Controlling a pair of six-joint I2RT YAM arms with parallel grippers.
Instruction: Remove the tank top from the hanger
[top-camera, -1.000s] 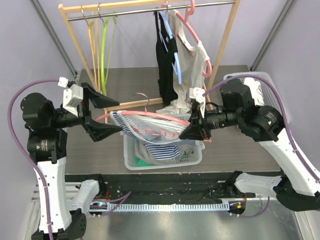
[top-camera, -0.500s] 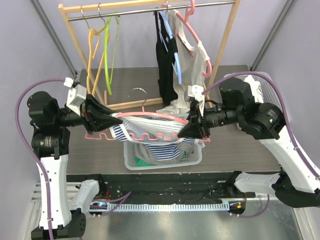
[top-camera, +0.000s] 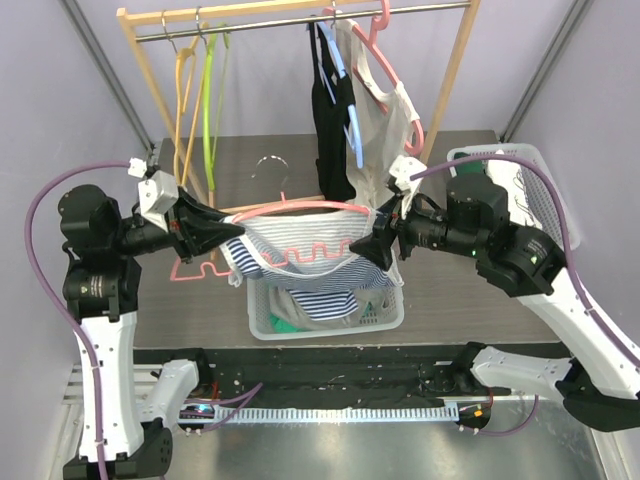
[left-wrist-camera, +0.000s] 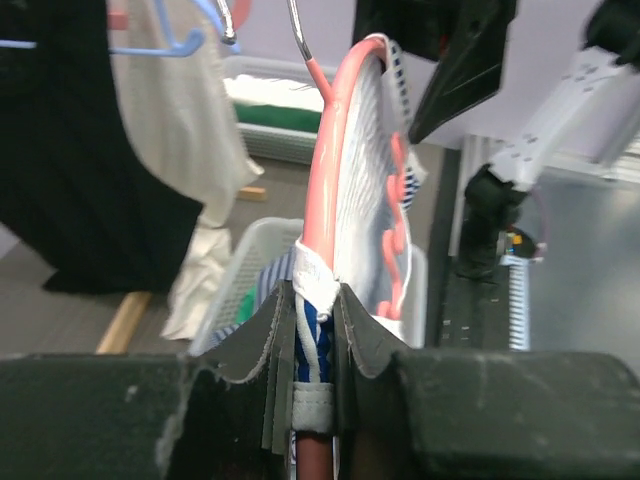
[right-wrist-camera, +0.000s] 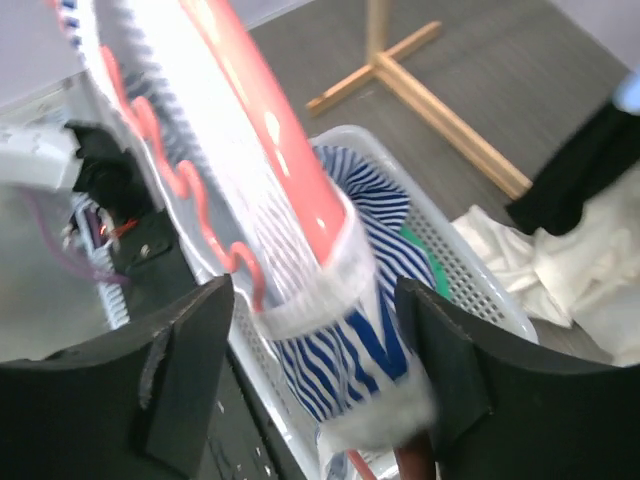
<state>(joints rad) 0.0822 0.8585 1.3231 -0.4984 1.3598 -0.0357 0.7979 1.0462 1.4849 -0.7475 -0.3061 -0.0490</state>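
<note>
A pink hanger (top-camera: 300, 207) carrying a blue-and-white striped tank top (top-camera: 300, 250) hangs level above a white laundry basket (top-camera: 262, 322). My left gripper (top-camera: 232, 232) is shut on the hanger's left end. In the left wrist view its jaws (left-wrist-camera: 312, 300) pinch the hanger arm (left-wrist-camera: 335, 160) together with the tank top's white-edged strap (left-wrist-camera: 312, 268). My right gripper (top-camera: 375, 240) is open at the other end. In the right wrist view its fingers (right-wrist-camera: 312, 295) stand wide on either side of the hanger end (right-wrist-camera: 265, 130) and the striped cloth (right-wrist-camera: 350, 330), apart from both.
Behind stands a wooden clothes rack (top-camera: 455, 80) with a black garment (top-camera: 330, 130), a cream garment (top-camera: 385, 120) and bare orange and green hangers (top-camera: 200, 100). A second white basket (top-camera: 520, 165) sits at the back right. More clothes lie in the laundry basket.
My left gripper shut on the hanger's left end. My right gripper then opened and let go of the right end. The hanger has moved back a little.
</note>
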